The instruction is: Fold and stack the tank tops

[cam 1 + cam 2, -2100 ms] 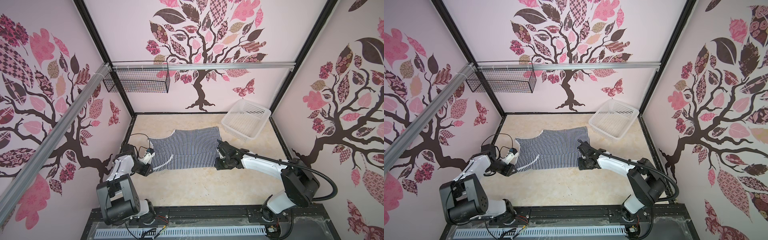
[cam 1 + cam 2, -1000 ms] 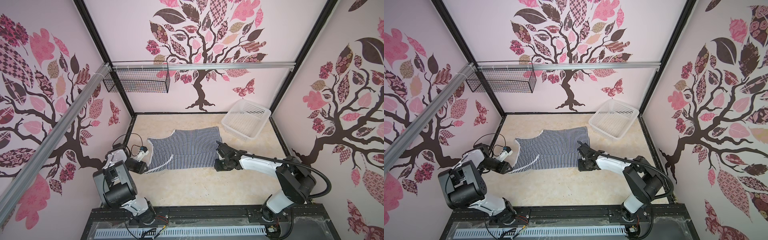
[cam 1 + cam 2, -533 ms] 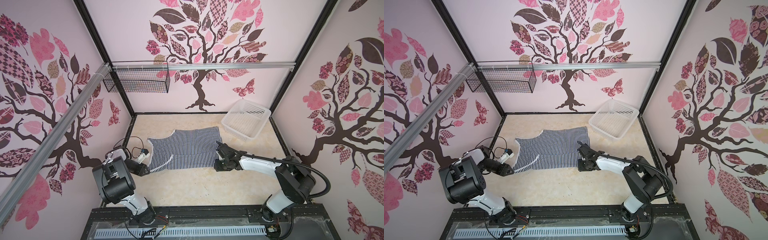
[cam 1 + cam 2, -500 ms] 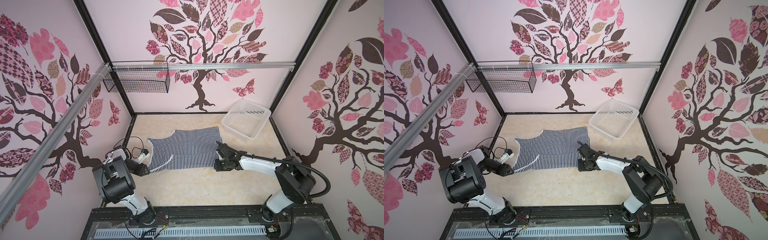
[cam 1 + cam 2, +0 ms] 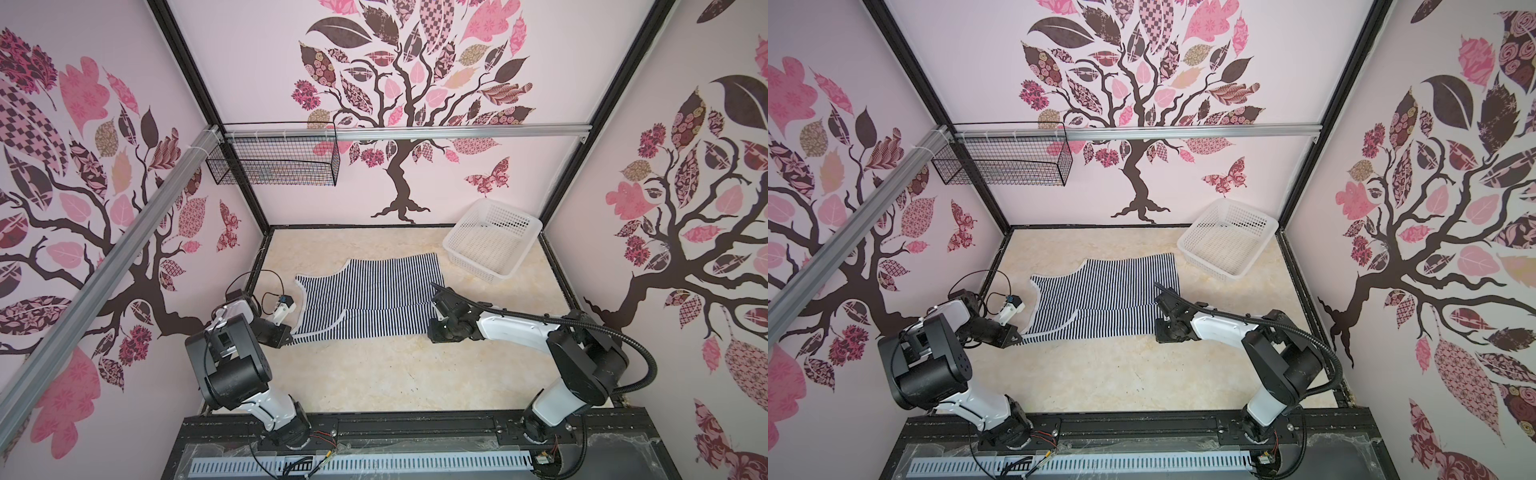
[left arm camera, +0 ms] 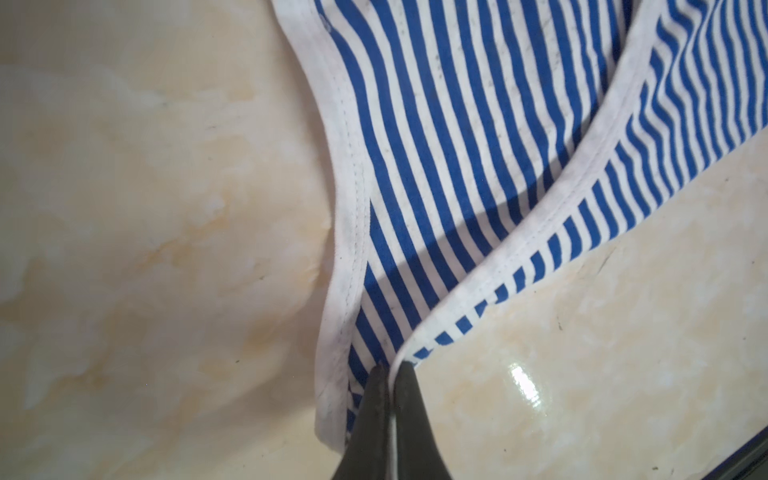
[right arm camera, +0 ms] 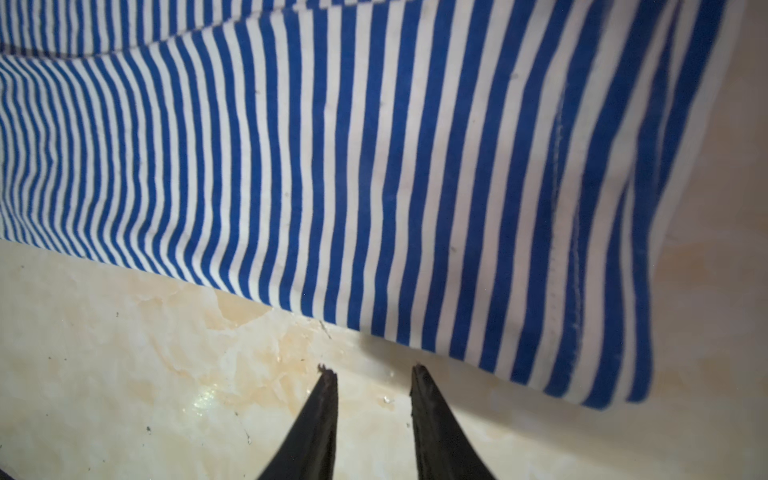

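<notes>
Tank top point(image 5: 365, 299) trim sits clamped in left pincer point(image 6: 390, 369); right pincer point(image 7: 372, 374) gapes nearby.

No legible text or labels

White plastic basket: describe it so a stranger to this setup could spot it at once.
Find the marbled table and look to its far right corner, by the back wall. The white plastic basket sits there, just beyond the striped tank top. Unlike the black wire basket hanging from the rail, it is perforated plastic and rests on the table.
</notes>
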